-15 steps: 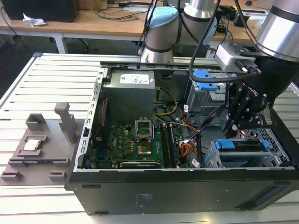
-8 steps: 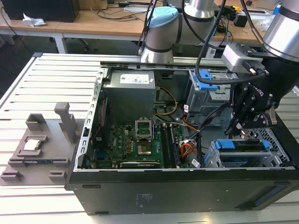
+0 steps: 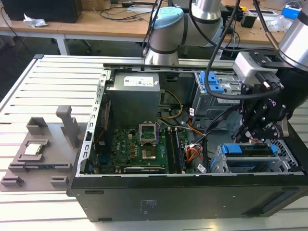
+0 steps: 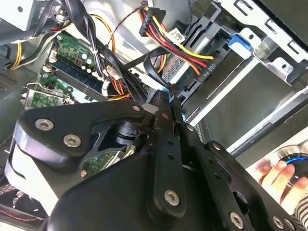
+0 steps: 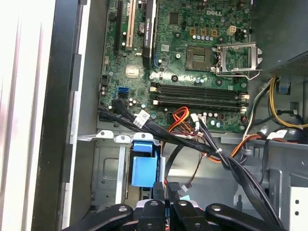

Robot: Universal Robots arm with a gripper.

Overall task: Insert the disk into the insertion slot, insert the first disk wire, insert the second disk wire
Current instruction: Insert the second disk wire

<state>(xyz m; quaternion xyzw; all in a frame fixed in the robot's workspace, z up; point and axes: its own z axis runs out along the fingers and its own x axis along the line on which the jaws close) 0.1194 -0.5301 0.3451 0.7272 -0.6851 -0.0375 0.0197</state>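
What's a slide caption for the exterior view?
Gripper hangs just above the blue-framed disk seated in the insertion slot of an open computer case.

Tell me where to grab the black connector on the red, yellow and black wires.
Grip the black connector by its hard plastic body, jaws across its two broad flat faces, not the red, yellow and black wires, which would flex. Probably come from the side facing the second wrist view, where no cable crosses it.
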